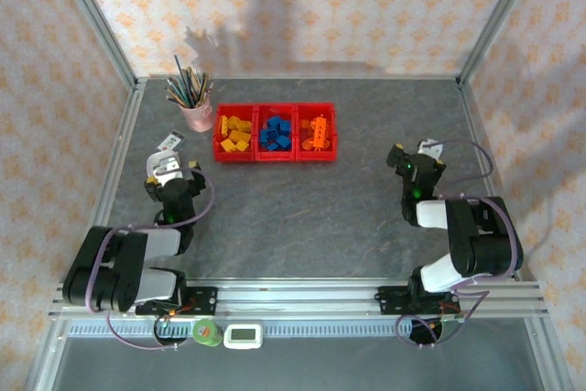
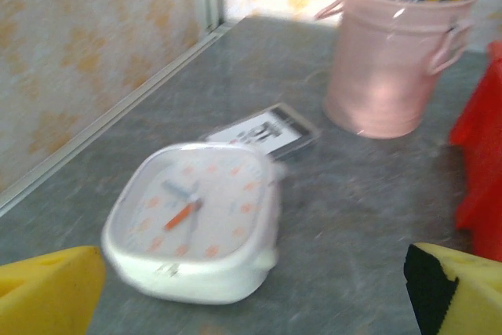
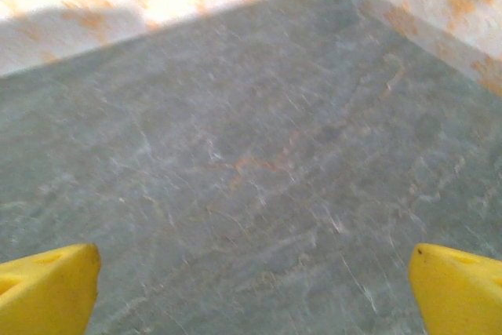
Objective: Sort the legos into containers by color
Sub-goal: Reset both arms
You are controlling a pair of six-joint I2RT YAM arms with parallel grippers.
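Row of containers [image 1: 275, 158] (legos [image 1: 275, 132] inside by color) lay at two o'clock from nearer left gripper [image 1: 172, 169], ten o'clock from right gripper [image 1: 417, 155]; both claws gaped, empty.

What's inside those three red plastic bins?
Left bin: yellow toy bricks; middle bin: blue bricks; right bin: orange bricks. Anything beneath the piles is hidden.
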